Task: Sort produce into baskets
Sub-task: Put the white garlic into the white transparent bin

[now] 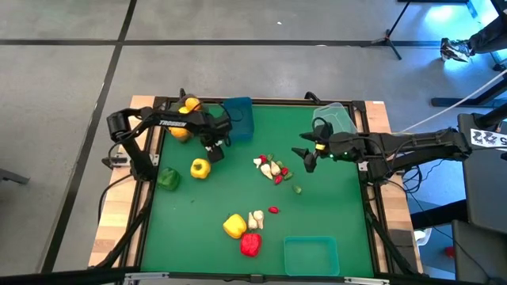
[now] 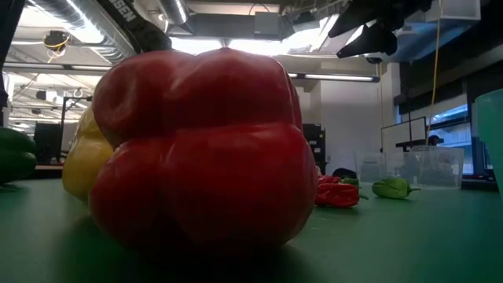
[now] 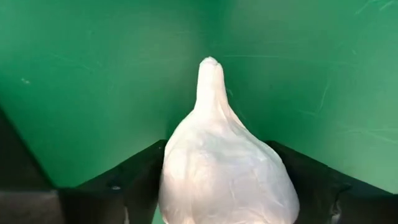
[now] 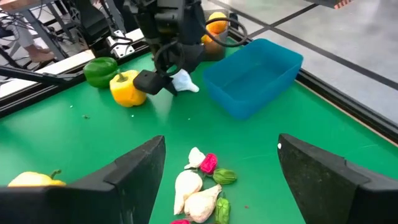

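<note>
Left gripper hangs just beside the blue bin, jaws clasping a white garlic piece, still on the green surface. Right gripper waits to the right, jaws released. That bulb looks slick; a loose pinch could drop it short of the bin.

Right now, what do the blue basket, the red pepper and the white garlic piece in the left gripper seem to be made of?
Blue basket: looks like thin moulded plastic, smooth and matte.
Red pepper: probably glossy plastic or vinyl; soft highlights on its lobes.
Garlic piece, between the left gripper fingers: smooth, slightly shiny white, likely plastic or rubber; cannot tell which.
</note>
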Tool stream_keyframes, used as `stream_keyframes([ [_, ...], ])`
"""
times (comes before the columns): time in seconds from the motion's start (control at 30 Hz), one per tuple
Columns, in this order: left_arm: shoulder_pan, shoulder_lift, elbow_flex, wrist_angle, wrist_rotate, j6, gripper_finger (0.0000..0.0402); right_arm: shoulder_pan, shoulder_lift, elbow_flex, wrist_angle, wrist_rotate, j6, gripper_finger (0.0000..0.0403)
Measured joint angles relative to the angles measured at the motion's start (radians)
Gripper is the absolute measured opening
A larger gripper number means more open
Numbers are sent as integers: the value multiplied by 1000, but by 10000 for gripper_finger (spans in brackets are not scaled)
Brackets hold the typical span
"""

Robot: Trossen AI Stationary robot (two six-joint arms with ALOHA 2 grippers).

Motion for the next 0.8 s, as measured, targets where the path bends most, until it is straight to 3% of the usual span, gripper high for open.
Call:
stream_keyframes([
  [0.2,-7,0,1,-12,3,-42,220,0,0,0,0,3,0,303],
  [0.43,-21,0,37,-76,6,-97,225,0,0,0,0,4,0,303],
  [0.8,-33,-13,366,-118,68,-150,222,-30,0,0,3,99,96,303],
])
